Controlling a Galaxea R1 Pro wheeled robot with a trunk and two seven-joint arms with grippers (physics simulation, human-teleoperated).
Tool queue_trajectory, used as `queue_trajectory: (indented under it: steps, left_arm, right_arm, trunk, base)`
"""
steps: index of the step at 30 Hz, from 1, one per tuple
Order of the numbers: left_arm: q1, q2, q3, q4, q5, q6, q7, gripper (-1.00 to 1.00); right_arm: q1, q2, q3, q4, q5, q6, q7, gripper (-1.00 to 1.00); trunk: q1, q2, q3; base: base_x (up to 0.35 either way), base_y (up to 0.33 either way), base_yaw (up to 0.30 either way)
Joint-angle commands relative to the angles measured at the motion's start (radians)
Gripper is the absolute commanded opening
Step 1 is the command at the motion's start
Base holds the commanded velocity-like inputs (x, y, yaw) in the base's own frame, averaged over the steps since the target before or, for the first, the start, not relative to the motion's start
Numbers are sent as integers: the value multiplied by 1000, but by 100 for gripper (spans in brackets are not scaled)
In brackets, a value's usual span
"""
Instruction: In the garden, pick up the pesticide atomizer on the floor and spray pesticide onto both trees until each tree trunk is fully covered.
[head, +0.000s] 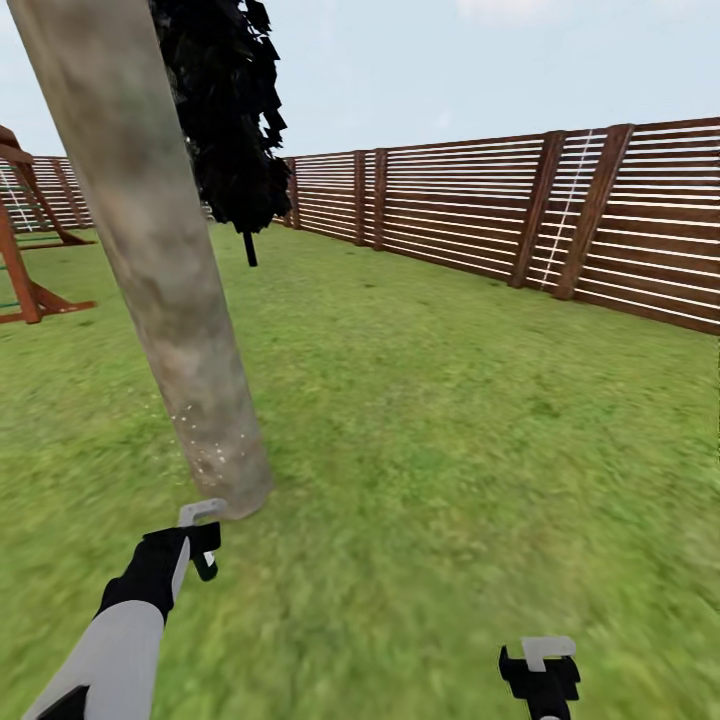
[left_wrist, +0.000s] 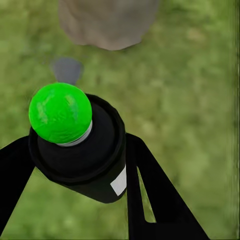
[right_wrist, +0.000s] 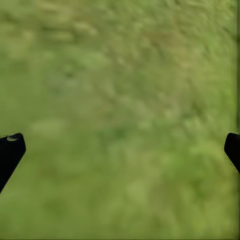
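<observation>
Though blurred, atomizer (left_wrist: 80, 150) towards trunk (left_wrist: 107, 22)

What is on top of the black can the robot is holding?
A round bright green cap sits on top of the black atomizer, held in the left tool. The cap hides any nozzle opening.

Tree trunk (head: 150, 250) tan-grey, mottled, leans across left of view, base in lawn (head: 450, 420). White specks on lower trunk. Left gripper (head: 203, 540) just below trunk base, near it (contact unclear), black wrist, white forearm; jaw state hard to tell. Right gripper (head: 540, 668) low at right over grass, partly cut off by frame edge. Dark narrow tree (head: 235, 120) behind trunk. Brown slat fence (head: 520, 210) along back and right. Red-brown wooden frame (head: 25, 240) at far left.
</observation>
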Motion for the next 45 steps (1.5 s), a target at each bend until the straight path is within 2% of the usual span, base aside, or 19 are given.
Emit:
queue_trajectory:
  steps: [1, 10, 20, 35, 41, 43, 44, 45]
  left_arm:
    - [-1, -2, 7, -3, -10, 4, -10, -100]
    - [-1, -5, 6, -3, -10, 4, -9, -100]
    - [-2, -5, 7, -3, -10, 4, -8, -100]
    - [-1, -4, 7, -3, -11, 4, -8, -100]
    - [-1, -5, 8, -3, -8, 4, -9, -100]
    - [-9, -12, 8, -4, -11, 4, -8, -100]
    - [-21, -33, -4, -8, -11, 5, -9, -100]
    - [-62, -49, -34, -12, -10, 9, -15, -100]
  right_arm:
    - [-1, 1, -8, 1, 11, -3, -3, 100]
    - [-1, 1, -8, 2, 11, -3, -3, 100]
    - [-1, 1, -8, 2, 11, -3, -3, 100]
    - [-1, 1, -8, 2, 11, -3, -3, 100]
    - [-1, 1, -8, 2, 11, -3, -3, 100]
    - [-1, 1, -8, 2, 11, -3, -3, 100]
    - [-1, 1, -8, 2, 11, -3, -3, 100]
    - [-1, 0, -8, 1, 11, -3, -3, 100]
  trunk:
    - [0, 0, -1]
    - [0, 0, -1]
    - [0, 0, -1]
    - [0, 0, -1]
    - [0, 0, -1]
    - [0, 0, -1]
    - [0, 0, -1]
    - [0, 0, -1]
  base:
    - [0, -271, 0]
    - [113, -261, 210]
    - [36, -265, 22]
    - [129, -252, 267]
    - [-33, -157, 241]
    - [-3, -10, 45]
    - [-1, -2, 10]
    - [0, -1, 3]
